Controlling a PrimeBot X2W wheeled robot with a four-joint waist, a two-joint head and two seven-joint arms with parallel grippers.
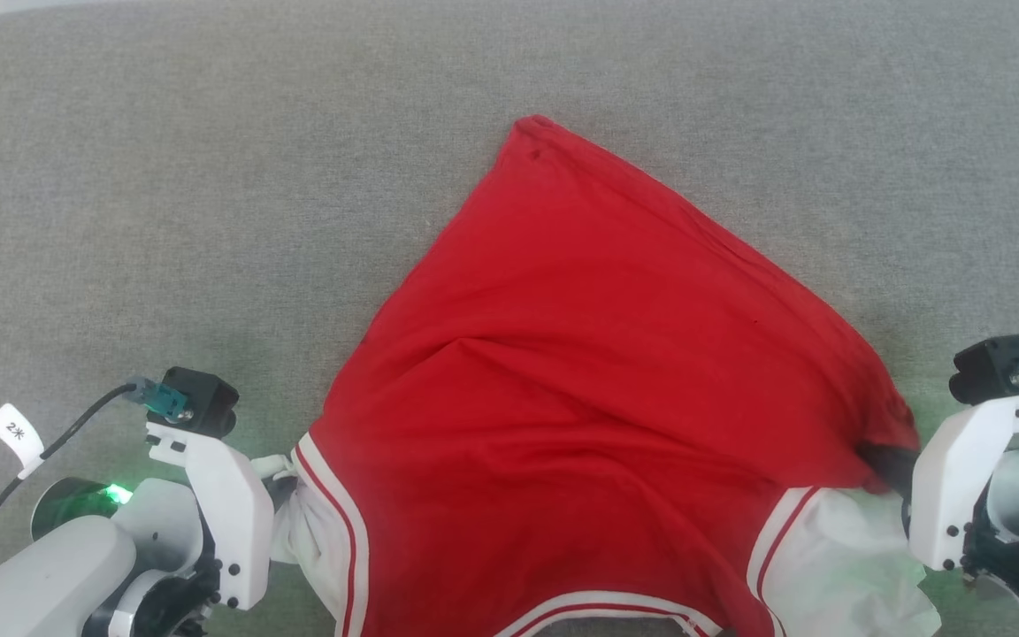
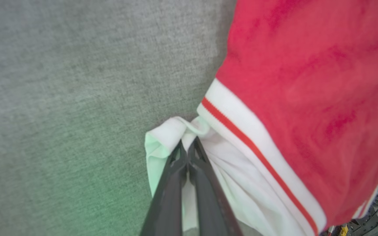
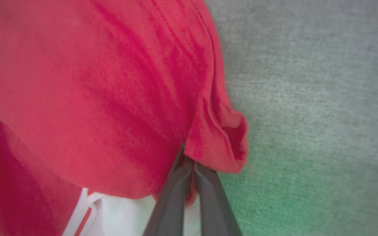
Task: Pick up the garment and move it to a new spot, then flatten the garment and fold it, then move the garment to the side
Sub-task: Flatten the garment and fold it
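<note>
Looking down from the head, saw the red jersey T-shirt draped plain side up over the grey fabric surface, one red corner pointing away, striped neck trim at the near edge; found it stretched between the two arms; caught the left gripper clenched on the bunched white sleeve at lower left; caught the right gripper clenched on red cloth at lower right, just above the other white sleeve; noticed green light at both wrists.

Turning to the left wrist, saw the two dark fingers pressed together, tips nipping a fold of white sleeve cloth; made out the striped sleeve trim just to the right, red body beyond, grey surface to the left.

Turning to the right wrist, saw the fingers likewise closed, tips buried under a gathered red corner of the shirt; made out a patch of white sleeve with a red stripe at bottom left, grey surface tinted green to the right.
</note>
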